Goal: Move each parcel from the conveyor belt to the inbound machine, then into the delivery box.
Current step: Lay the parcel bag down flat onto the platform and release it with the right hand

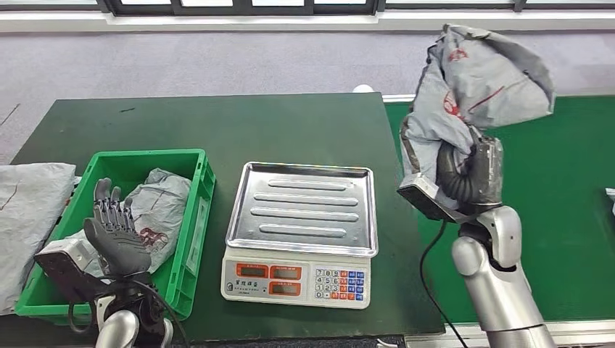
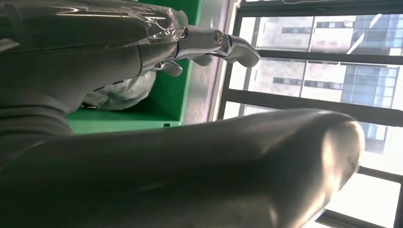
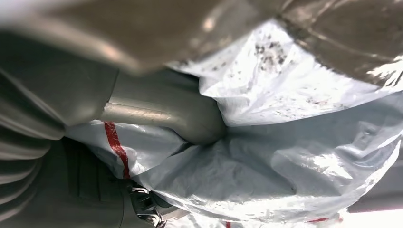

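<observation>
The grey parcel (image 1: 475,87) was up in the air at the right, over the seam between the dark tabletop (image 1: 217,123) and the green conveyor belt (image 1: 580,210), held by the right hand (image 1: 471,174). It was a soft plastic mailer bag with red print and stripes, crumpled and bulging above the grip, its top flopped over to the right. Judged light, limp and a bit slick; contents not visible, so weight was a guess. The right wrist view showed film (image 3: 266,161) bunched and wrinkled tight against the thumb (image 3: 161,111), so the fingers were clamped on the bag's lower end. Gripping a gathered fold like that looked about right for such a bag: a bunch of film gives purchase, a flat face would slide. It would sag and swing, so it probably needed lowering flat onto the pan, not dropping.

Left of the parcel and nearer sat the scale (image 1: 301,232), taken as the inbound machine, its steel pan bare, keypad and displays facing near. Parcel not yet on it, well apart and above.

Further left stood the green delivery box (image 1: 188,217) with another grey mailer (image 1: 156,206) lying inside. The left hand (image 1: 112,228) hovered upright at the box's near edge, fingers apart and straight, holding nothing; the left wrist view showed its fingertips (image 2: 237,47) extended over the green wall. A further grey bag (image 1: 25,210) lay on the tabletop left of the box.
</observation>
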{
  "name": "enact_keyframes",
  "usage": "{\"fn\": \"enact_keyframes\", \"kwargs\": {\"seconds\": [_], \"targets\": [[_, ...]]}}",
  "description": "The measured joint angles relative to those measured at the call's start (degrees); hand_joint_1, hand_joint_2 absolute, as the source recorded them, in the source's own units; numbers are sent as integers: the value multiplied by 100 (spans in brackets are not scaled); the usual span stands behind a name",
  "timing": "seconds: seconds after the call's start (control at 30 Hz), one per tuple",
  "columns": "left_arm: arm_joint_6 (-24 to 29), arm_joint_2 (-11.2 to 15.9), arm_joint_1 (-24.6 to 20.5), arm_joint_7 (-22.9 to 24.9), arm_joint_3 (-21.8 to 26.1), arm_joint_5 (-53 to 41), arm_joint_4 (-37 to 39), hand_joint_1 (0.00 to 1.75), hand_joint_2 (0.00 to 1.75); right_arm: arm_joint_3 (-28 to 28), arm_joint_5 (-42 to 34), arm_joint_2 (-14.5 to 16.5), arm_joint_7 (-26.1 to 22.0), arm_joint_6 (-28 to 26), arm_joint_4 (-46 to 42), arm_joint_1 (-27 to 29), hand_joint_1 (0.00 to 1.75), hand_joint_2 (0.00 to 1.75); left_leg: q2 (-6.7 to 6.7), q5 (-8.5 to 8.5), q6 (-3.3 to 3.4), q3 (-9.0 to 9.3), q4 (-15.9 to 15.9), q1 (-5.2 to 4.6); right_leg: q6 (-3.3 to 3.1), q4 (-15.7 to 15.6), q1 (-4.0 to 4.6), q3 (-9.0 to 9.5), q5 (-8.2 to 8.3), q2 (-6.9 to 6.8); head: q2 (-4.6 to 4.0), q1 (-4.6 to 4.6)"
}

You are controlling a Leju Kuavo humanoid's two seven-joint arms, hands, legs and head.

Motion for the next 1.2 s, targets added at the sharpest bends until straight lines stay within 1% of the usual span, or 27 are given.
{"fn": "enact_keyframes", "kwargs": {"seconds": [0.13, 0.27, 0.37, 0.47, 0.67, 0.8, 0.87, 1.0, 1.1, 1.2], "targets": [[-80, 14, -148, 73, -102, 16, 112, 0, 0, 475, -228, 266, 77, 368, 504, -321, 175, 175, -12, 3, -3, -3, 0, 6, -1, 0, 6, 1, -1, -9, 0, 1], [-123, 12, -310, 124, -269, -14, 263, 0, 0, 866, -614, 589, -112, 664, 927, -363, 175, 175, -12, 2, -4, -7, 0, 7, -2, 0, 7, -2, -2, -9, 0, 0], [-124, 14, -400, 130, -351, -15, 358, 0, 0, 1132, -716, 815, -194, 764, 1144, -358, 175, 175, -12, 2, -4, -10, 0, 7, -3, 0, 7, -7, -2, -8, 0, 1], [-125, 17, -456, 135, -397, -19, 420, 0, 0, 1284, -841, 958, -258, 952, 1236, -358, 175, 175, -12, 2, -4, -12, -1, 7, -4, 0, 7, -9, -3, -9, 0, 0], [-163, 29, -626, 187, -450, -47, 575, 0, 0, 1546, -1242, 1302, -481, 1638, 1346, -365, 175, 175, -8, 2, -5, -14, -1, 8, -6, 1, 7, -13, -3, -7, 0, 0], [-172, 33, -689, 204, -482, -65, 660, 0, 0, 1658, -1232, 1448, -473, 1741, 1441, -395, 0, 175, -12, 3, -5, -15, -1, 9, -6, 1, 7, -12, -3, -9, 0, 1], [-177, 36, -700, 211, -488, -70, 692, 0, 0, 1685, -1096, 1506, -422, 1614, 1522, -417, 0, 175, -11, 3, -5, -15, -1, 8, -6, 1, 7, -12, -3, -7, 0, 1], [-116, 38, -695, 210, -496, -178, 719, 0, 0, 1689, -944, 1588, -383, 1163, 1668, -458, 0, 0, -13, 3, -5, -16, 0, 8, -6, 1, 7, -12, -3, -9, 0, 1], [51, 45, -686, 169, -496, -368, 732, 0, 0, 1688, -1128, 1596, -488, 961, 1704, -453, 0, 0, -12, 3, -5, -16, 0, 8, -6, 0, 7, -14, -3, -8, 0, 1], [183, 50, -685, 119, -496, -501, 744, 0, 0, 1686, -1296, 1596, -605, 883, 1730, -423, 0, 0, -11, 3, -5, -16, 0, 8, -6, 0, 7, -16, -3, -7, 0, 1]]}}
